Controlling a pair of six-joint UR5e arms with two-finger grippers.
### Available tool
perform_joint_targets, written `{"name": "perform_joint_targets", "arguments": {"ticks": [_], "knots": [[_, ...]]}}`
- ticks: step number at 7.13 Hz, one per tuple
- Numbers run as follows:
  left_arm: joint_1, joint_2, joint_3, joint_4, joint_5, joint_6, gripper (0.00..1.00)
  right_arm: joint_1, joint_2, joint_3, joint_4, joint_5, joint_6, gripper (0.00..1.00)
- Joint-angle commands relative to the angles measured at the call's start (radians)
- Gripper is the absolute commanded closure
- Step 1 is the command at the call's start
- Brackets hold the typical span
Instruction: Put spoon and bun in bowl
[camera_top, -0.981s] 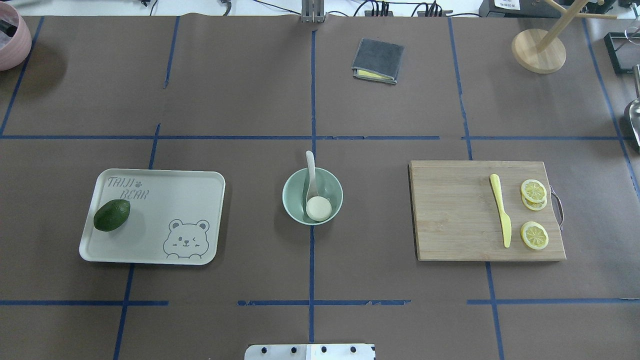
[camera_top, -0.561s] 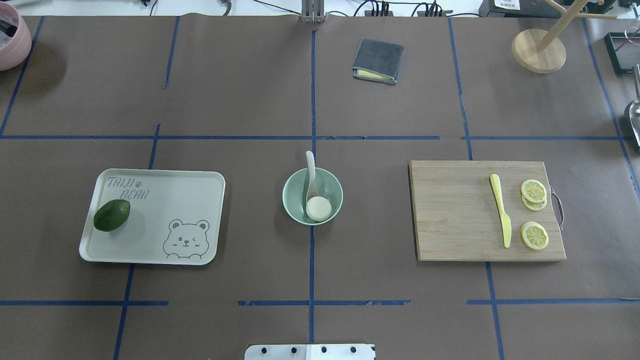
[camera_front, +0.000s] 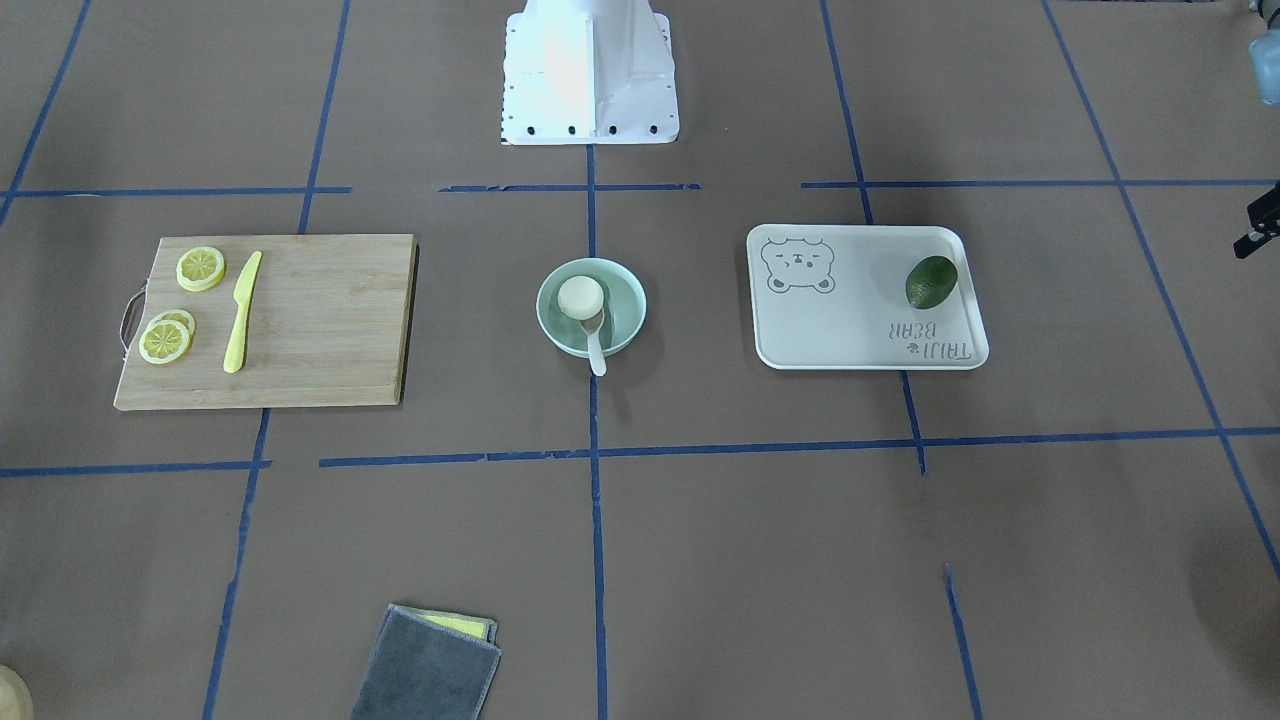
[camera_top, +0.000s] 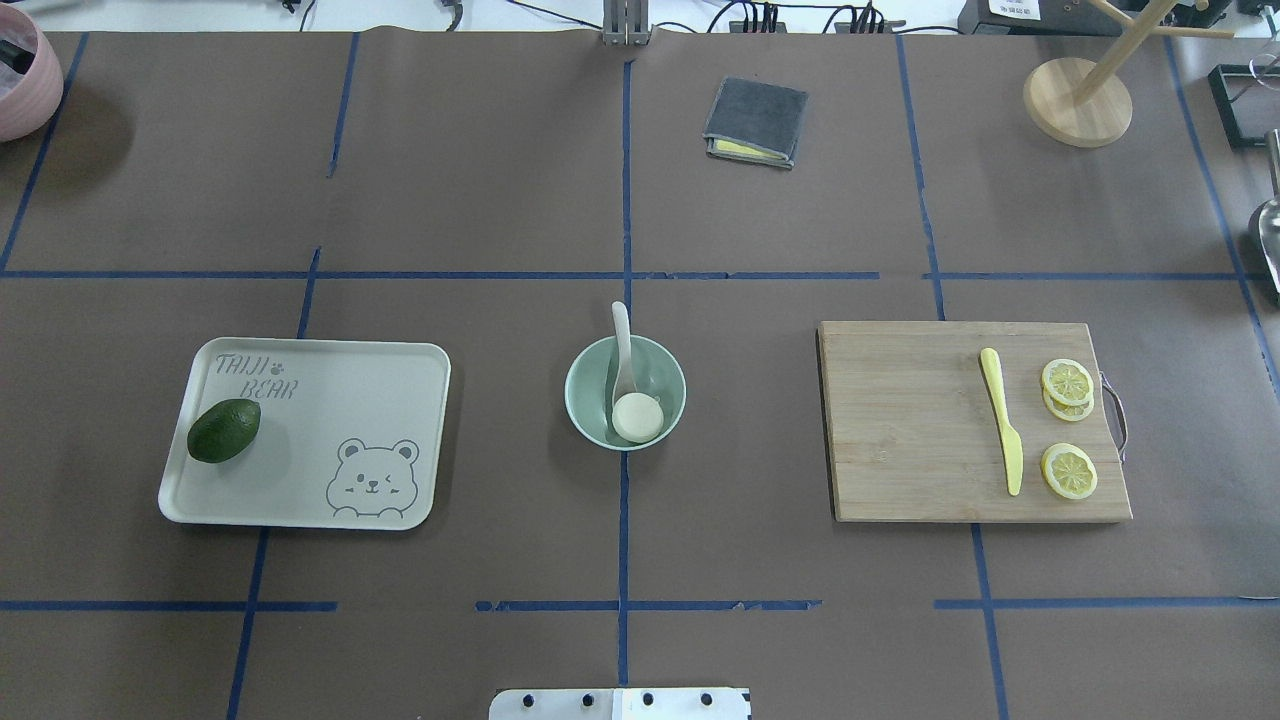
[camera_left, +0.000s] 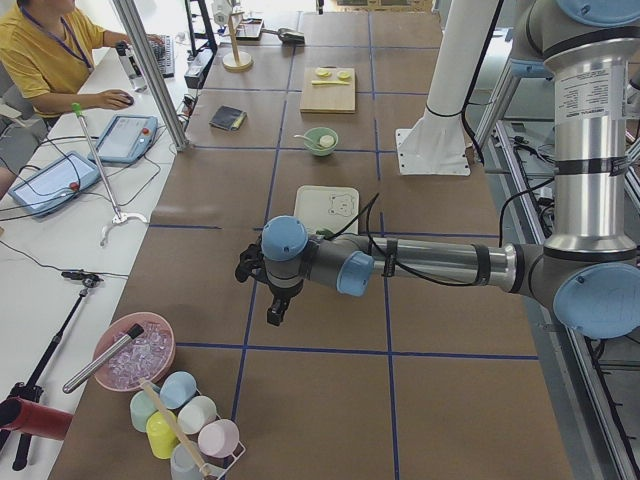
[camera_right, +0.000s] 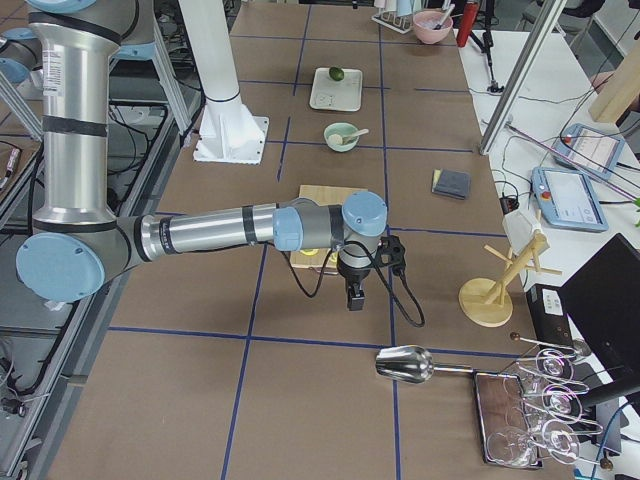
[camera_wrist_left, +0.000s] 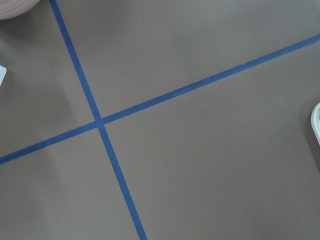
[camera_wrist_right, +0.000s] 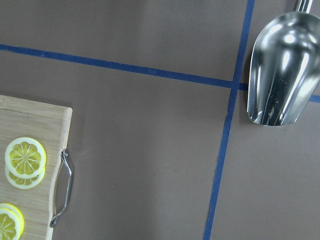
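The mint-green bowl (camera_top: 668, 372) stands at the table's middle, also in the front-facing view (camera_front: 627, 312). The white bun (camera_top: 637, 417) lies inside it (camera_front: 580, 296). The off-white spoon (camera_top: 620, 330) rests with its scoop in the bowl beside the bun and its handle over the far rim (camera_front: 596, 355). My left gripper (camera_left: 274, 312) hangs over bare table far to the left of the bowl. My right gripper (camera_right: 353, 298) hangs beyond the cutting board, far to the right. Both show clearly only in the side views, and both are open.
A bear tray (camera_top: 330, 420) with an avocado (camera_top: 223, 430) lies left of the bowl. A cutting board (camera_top: 900, 420) with a yellow knife (camera_top: 1000, 420) and lemon slices (camera_top: 1067, 382) lies right. A grey cloth (camera_top: 756, 120), wooden stand (camera_top: 1077, 100) and metal scoop (camera_wrist_right: 282, 70) sit farther off.
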Motion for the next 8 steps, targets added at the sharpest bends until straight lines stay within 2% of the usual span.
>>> {"name": "perform_joint_targets", "arguments": {"ticks": [1, 2, 8], "knots": [[-0.009, -0.013, -0.040, 0.118, 0.001, 0.006, 0.00, 0.000, -0.006, -0.006, 0.000, -0.002, 0.000, 0.00], [-0.033, -0.013, -0.040, 0.123, 0.002, 0.077, 0.00, 0.000, -0.007, -0.008, 0.000, -0.002, 0.000, 0.00], [-0.064, -0.036, -0.043, 0.129, 0.011, 0.083, 0.00, 0.000, -0.007, 0.001, 0.002, 0.002, -0.008, 0.00]]}}
